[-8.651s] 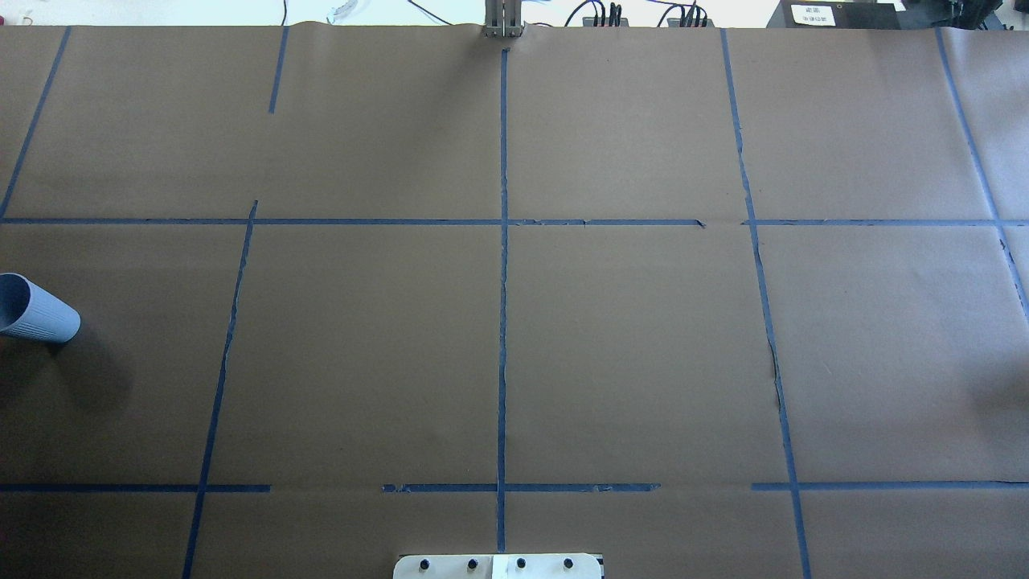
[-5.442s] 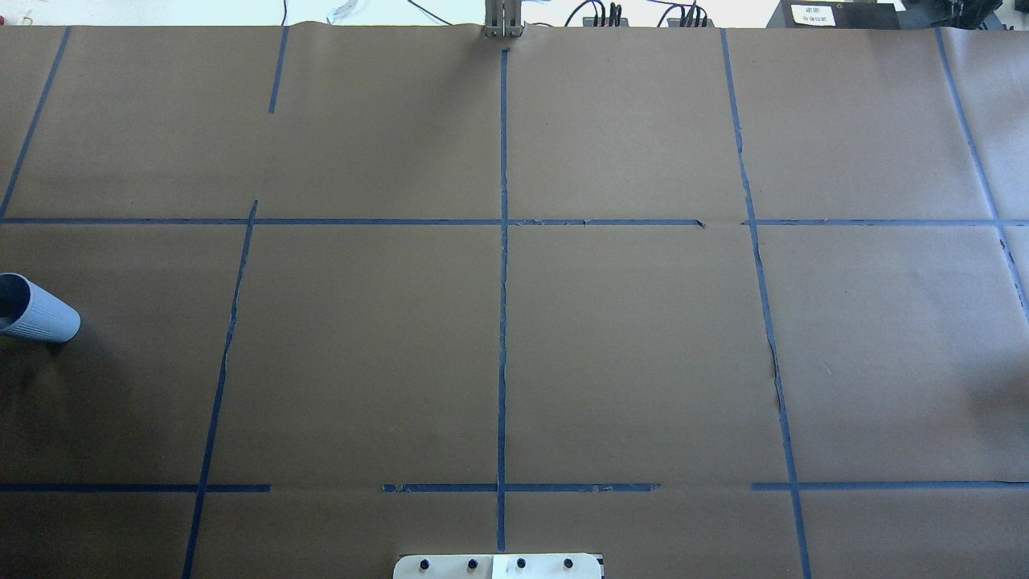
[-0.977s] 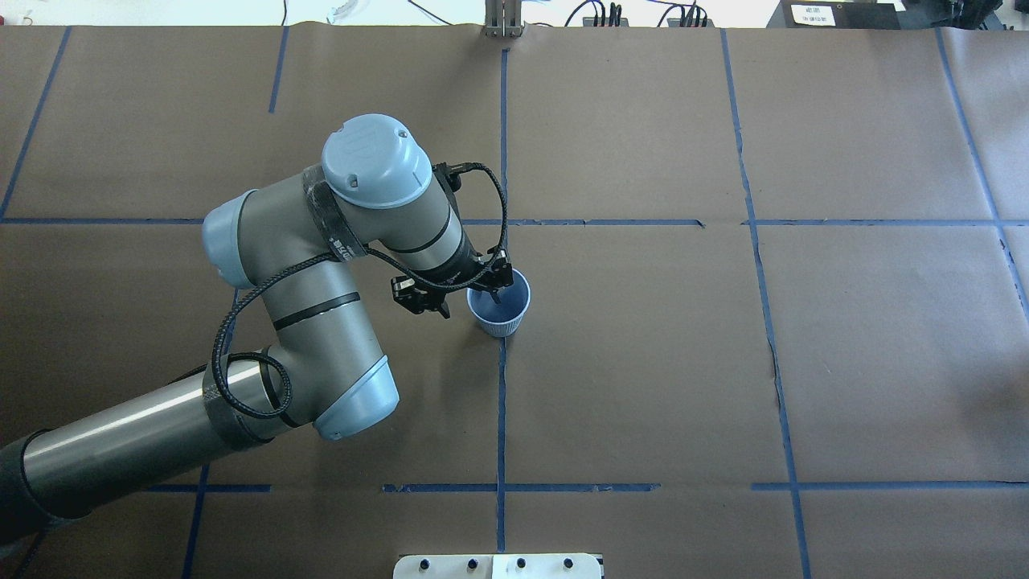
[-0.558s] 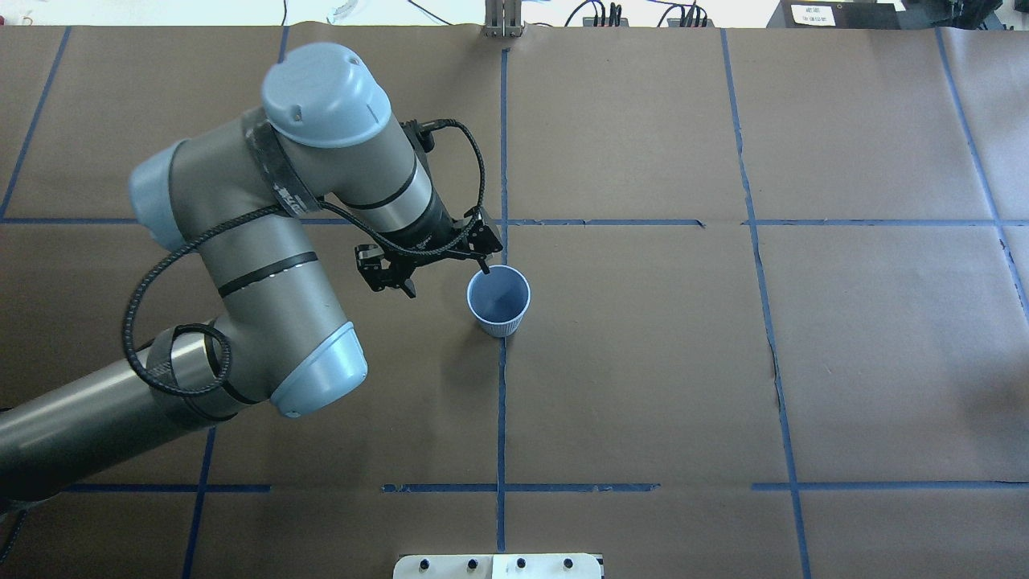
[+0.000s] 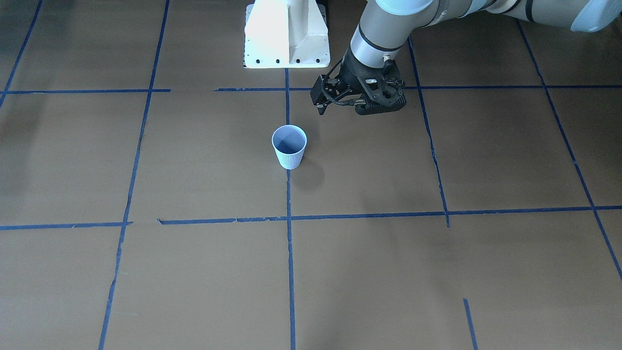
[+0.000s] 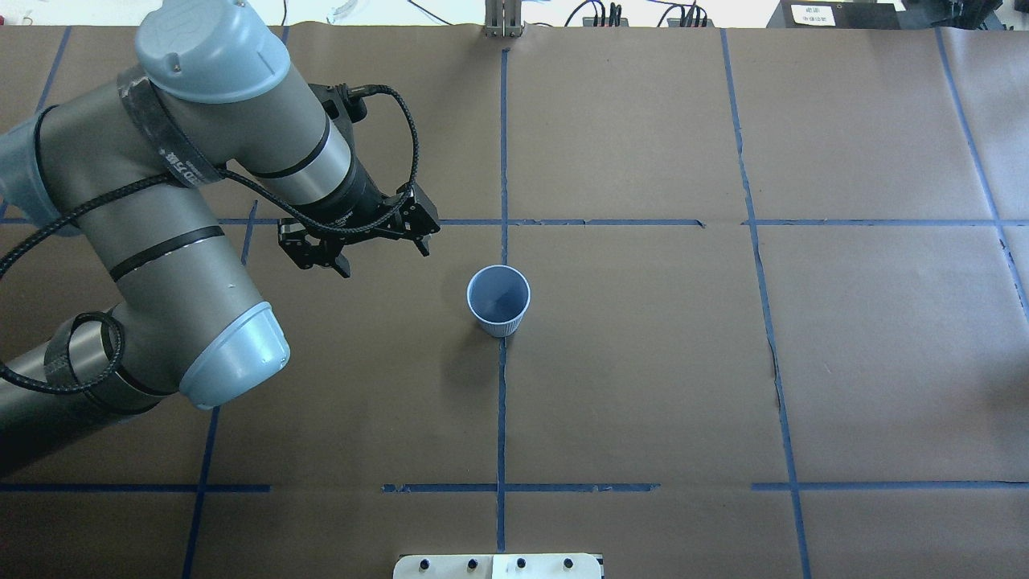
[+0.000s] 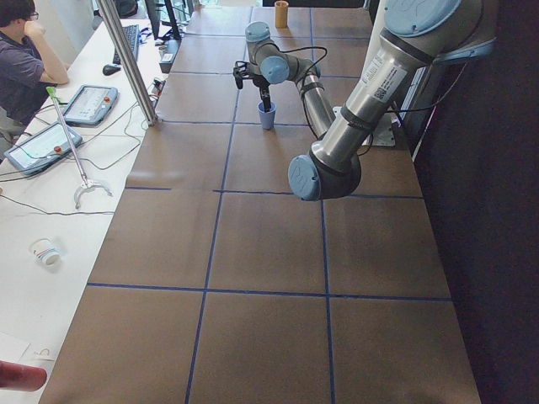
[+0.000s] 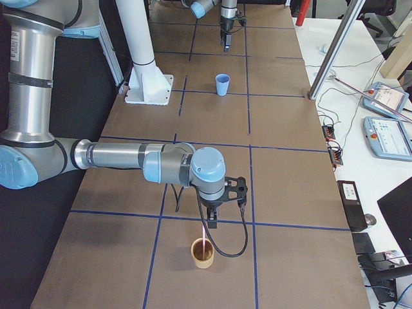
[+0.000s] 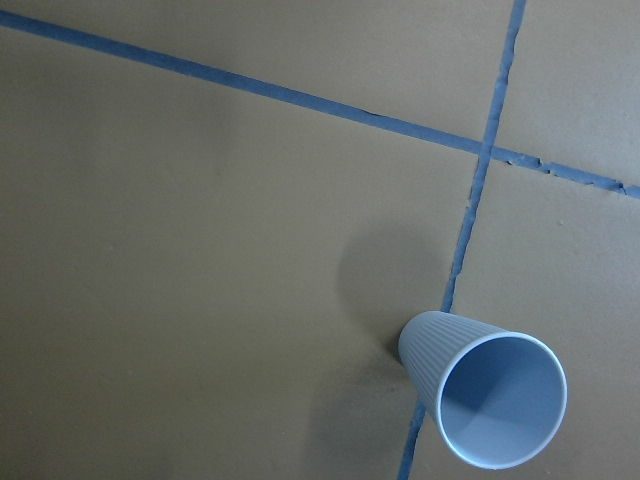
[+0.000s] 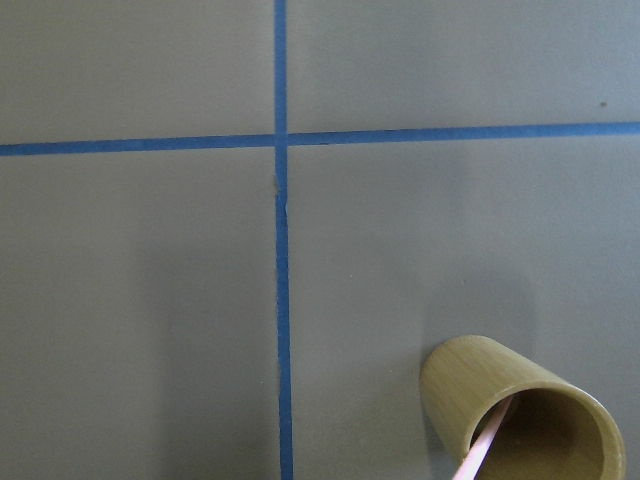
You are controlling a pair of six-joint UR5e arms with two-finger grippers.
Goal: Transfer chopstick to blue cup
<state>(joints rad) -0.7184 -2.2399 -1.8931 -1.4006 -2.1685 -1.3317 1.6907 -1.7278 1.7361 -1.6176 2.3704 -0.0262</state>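
1. Jaws spread wide on the left gripper (image 6: 384, 259), nothing between them, hanging above the table (image 6: 643, 362).
2. The blue cup (image 6: 498, 301) stands upright and empty on a blue tape line (image 6: 502, 402), off to one side of those jaws and lower, clear of both fingers.
3. The right gripper (image 8: 208, 223) shows only in the side view, its jaws spread wide open.
4. Straight beneath the right jaws, the chopstick (image 10: 483, 440) leans inside a tan cup (image 10: 470, 385), its upper end reaching up towards them; whether they touch it cannot be made out.
5. Chopstick and blue cup sit well apart.
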